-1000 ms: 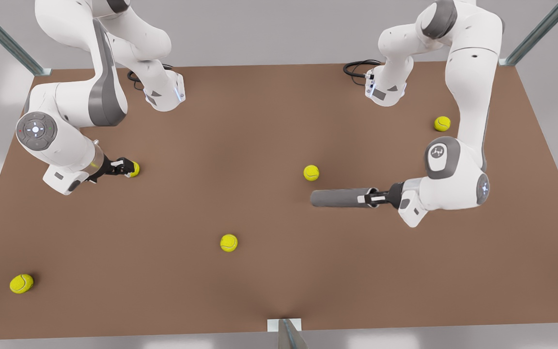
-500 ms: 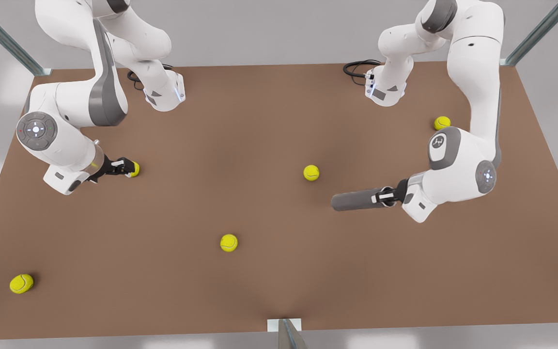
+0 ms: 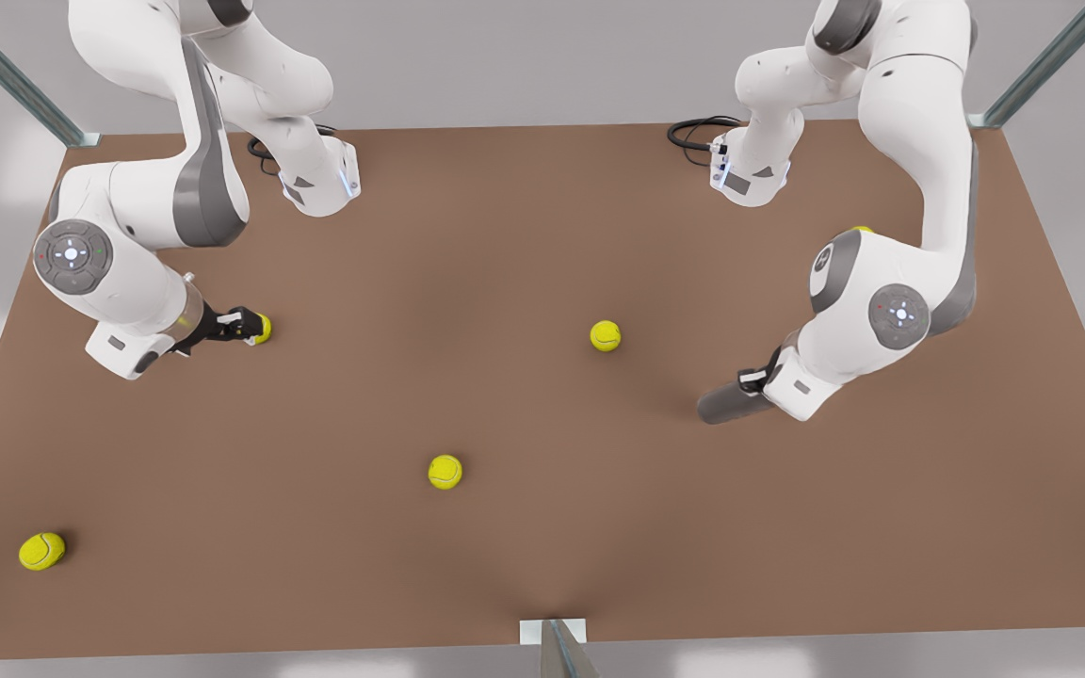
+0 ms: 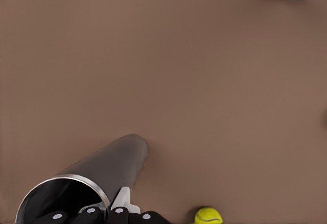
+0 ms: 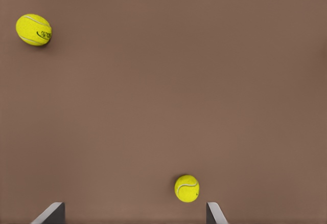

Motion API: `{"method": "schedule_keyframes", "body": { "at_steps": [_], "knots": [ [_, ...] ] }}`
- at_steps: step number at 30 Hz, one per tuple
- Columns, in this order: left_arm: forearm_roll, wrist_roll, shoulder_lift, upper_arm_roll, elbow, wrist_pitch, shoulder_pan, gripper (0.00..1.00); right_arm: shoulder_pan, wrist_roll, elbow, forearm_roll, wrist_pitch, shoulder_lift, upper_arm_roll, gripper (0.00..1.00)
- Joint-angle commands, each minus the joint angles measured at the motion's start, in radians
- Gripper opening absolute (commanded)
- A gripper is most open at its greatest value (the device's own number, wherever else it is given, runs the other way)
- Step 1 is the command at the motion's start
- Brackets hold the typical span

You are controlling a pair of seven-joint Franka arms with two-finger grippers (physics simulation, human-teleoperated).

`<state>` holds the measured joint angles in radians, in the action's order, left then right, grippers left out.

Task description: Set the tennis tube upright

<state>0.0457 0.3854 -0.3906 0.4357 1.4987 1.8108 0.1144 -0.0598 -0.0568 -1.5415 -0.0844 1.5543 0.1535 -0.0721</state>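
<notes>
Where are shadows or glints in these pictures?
Front view: soft shadow on the table beside the tennis tube held by the left gripper; right gripper waits above a tennis ball. Left wrist view: the tube's rim glints. Right wrist view: even light, faint ball shadows.

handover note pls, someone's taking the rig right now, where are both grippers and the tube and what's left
Left gripper: on the front view's right, shut on the tube at its open rimmed end.
Tube: tilted, closed end down toward the table; the views don't settle whether it touches.
Right gripper: on the front view's left, waiting well above the table with fingers open, above a ball.
Other balls lie loose on the table, one nearest the tube.
Done: tube grasped and partly tipped up.
Left: bring it fully upright, stand it on the table, let go.
</notes>
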Motion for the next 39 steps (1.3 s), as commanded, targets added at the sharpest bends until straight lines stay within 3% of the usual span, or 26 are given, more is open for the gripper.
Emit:
{"method": "schedule_keyframes", "body": {
  "at_steps": [1, 9, 31, 32, 33, 35, 36, 39],
  "knots": [
    [0.078, 0.000, -0.001, 0.000, 0.000, -0.001, -0.001, 0.21, 0.000, 0.000, 0.000, 0.000, 0.001, 0.000, 0.000, 1.00],
    [0.206, 0.044, -0.039, -0.003, 0.000, -0.002, -0.029, 0.21, 0.000, 0.000, 0.001, 0.000, 0.001, 0.009, 0.000, 1.00],
    [0.195, 0.064, -0.088, -0.003, -0.002, 0.013, -0.033, 0.21, -0.002, 0.002, 0.001, 0.000, 0.016, 0.011, 0.000, 1.00],
    [0.195, 0.064, -0.088, -0.003, -0.003, 0.012, -0.033, 0.29, -0.002, 0.002, 0.001, 0.000, 0.016, 0.011, 0.000, 1.00],
    [0.197, 0.063, -0.088, -0.003, -0.003, 0.012, -0.032, 0.44, -0.002, 0.002, 0.001, 0.000, 0.016, 0.011, 0.000, 1.00],
    [0.198, 0.063, -0.087, -0.003, -0.003, 0.012, -0.032, 0.86, -0.002, 0.002, 0.000, 0.000, 0.016, 0.011, 0.000, 1.00],
    [0.198, 0.061, -0.088, -0.003, -0.003, 0.013, -0.032, 0.99, -0.002, 0.002, 0.000, 0.000, 0.015, 0.011, 0.000, 1.00],
    [0.200, 0.063, -0.088, -0.003, -0.003, 0.012, -0.032, 0.99, -0.002, 0.002, 0.000, 0.000, 0.015, 0.011, 0.000, 1.00]
  ]
}}
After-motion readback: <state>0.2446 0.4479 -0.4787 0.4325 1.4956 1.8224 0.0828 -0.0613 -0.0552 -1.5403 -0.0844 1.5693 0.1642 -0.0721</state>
